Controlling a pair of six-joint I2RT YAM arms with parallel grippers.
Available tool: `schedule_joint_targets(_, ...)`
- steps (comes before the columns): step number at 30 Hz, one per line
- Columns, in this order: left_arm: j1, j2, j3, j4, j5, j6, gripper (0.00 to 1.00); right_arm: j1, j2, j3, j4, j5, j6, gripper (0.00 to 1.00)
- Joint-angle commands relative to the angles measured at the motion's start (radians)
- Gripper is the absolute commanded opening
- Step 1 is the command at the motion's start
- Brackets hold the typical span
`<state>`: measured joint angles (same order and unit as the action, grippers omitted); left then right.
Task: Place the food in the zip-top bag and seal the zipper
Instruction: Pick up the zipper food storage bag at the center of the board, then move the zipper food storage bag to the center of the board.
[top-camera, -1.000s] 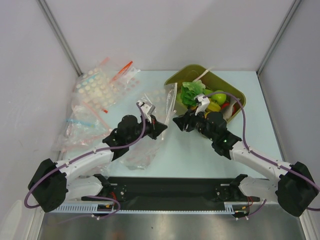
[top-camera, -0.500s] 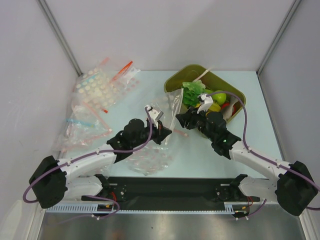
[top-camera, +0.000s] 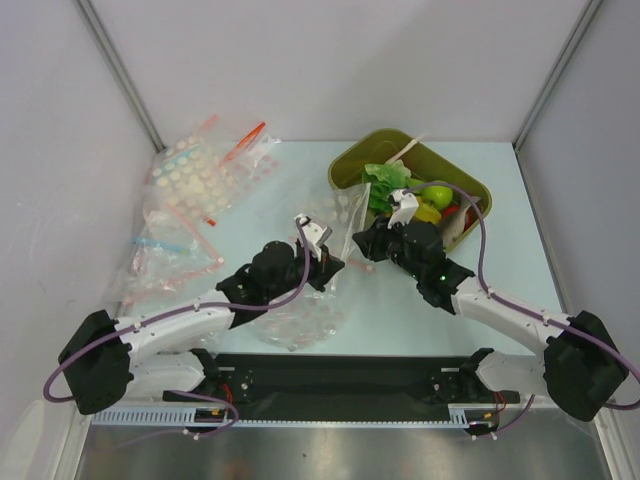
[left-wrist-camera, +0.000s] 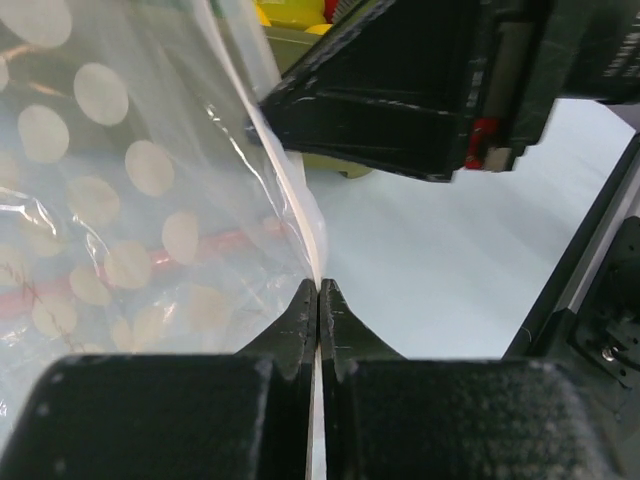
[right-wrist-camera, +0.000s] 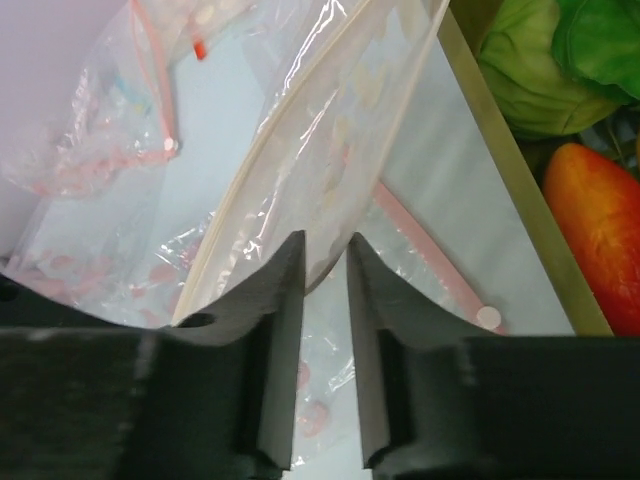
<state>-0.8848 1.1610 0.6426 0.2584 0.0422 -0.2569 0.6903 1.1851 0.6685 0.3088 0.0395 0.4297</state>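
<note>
Right, I'm at the bag-opening step, nothing is loaded yet. The small clear soft bag with white dots (top-camera: 338, 215) stands up in the middle of the overhead frame, just left of the olive-green plastic tub (top-camera: 345, 160), with another, pink-dotted bag slumped on the desk below it. My left gripper (left-wrist-camera: 318, 290) has its fingers pressed together on one thin lip of the bag, with film clamped between the tips. My right gripper (right-wrist-camera: 325, 250) has its fingers a little apart with the other lip sitting in the gap, not pinched as far as I can tell. The colourless zipper strip (right-wrist-camera: 272, 152) runs up and away from those fingers. The ruffled bright-green toy lettuce (top-camera: 382, 182) is in the tub at upper right; the yellow-orange fruit is beside it. Next, I reckon, the right fingers must close on that lip, then both arms draw apart gently to widen the mouth without the film slipping or tearing.
</note>
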Motion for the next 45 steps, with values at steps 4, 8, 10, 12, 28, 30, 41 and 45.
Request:
schedule_joint_targets(4, -0.06, -0.018, 0.061, 0.005, -0.102, 0.07, 0.12, 0.003, 0.005, 0.051, 0.012, -0.059, -0.016, 0.1)
schedule_joint_targets(8, -0.075, -0.032, 0.068, -0.013, -0.13, 0.073, 0.56, 0.003, -0.051, 0.031, 0.012, -0.039, -0.026, 0.0)
schedule_joint_targets(10, -0.091, -0.053, 0.068, -0.021, -0.151, 0.085, 0.64, 0.003, -0.1, 0.014, 0.022, 0.016, -0.032, 0.0)
schedule_joint_targets(12, -0.121, -0.064, 0.069, -0.027, -0.15, 0.096, 0.68, 0.003, -0.191, -0.035, 0.055, 0.081, -0.035, 0.0)
schedule_joint_targets(28, -0.27, 0.18, 0.398, -0.628, -0.393, 0.039, 1.0, -0.032, -0.639, -0.204, 0.052, 0.536, -0.039, 0.0)
schedule_joint_targets(30, -0.279, 0.161, 0.359, -0.66, -0.366, 0.022, 1.0, -0.037, -0.634, -0.199, 0.036, 0.54, -0.031, 0.0)
schedule_joint_targets(41, -0.404, 0.163, 0.246, -0.741, -0.246, -0.01, 1.0, -0.066, -0.639, -0.187, -0.01, 0.57, -0.005, 0.0)
schedule_joint_targets(45, -0.453, 0.275, 0.291, -0.804, -0.31, -0.028, 1.0, -0.072, -0.636, -0.175, -0.023, 0.566, -0.005, 0.0)
